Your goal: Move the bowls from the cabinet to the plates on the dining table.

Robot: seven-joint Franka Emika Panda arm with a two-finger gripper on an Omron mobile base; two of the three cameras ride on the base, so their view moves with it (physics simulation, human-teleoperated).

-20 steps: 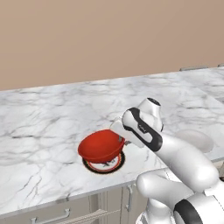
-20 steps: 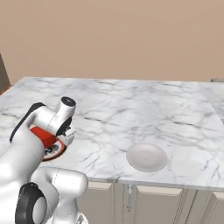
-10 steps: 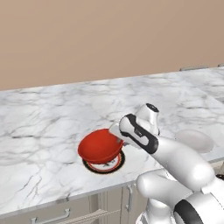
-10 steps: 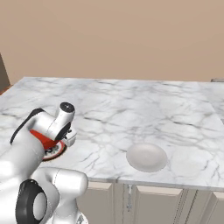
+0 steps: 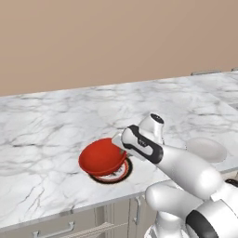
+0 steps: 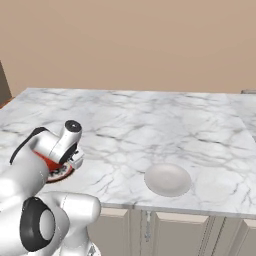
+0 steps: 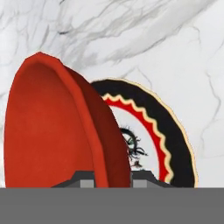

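Observation:
My gripper (image 7: 113, 181) is shut on the rim of the large glossy red bowl (image 7: 48, 131), one finger inside the rim and one outside. The bowl (image 5: 102, 157) is tilted, low over a plate (image 5: 115, 176) with a dark rim and a red zigzag band, near the front edge of the marble dining table (image 5: 56, 121). Whether the bowl touches the plate I cannot tell. In the hand view the plate (image 7: 175, 144) shows to the right of the bowl. In the right base view the bowl (image 6: 50, 161) and plate (image 6: 61, 174) peek out behind my hand. The cabinet is out of view.
A pale round dish (image 6: 167, 179) lies near the table's front edge to the right of the arm, also seen in the left base view (image 5: 206, 148). Beige drawer fronts with silver handles (image 5: 56, 230) run below the table edge. A tan wall stands behind.
The hand has sunk a little and shifted slightly toward the table's front edge, carrying the red bowl lower over the plate. The jaws have stayed shut.

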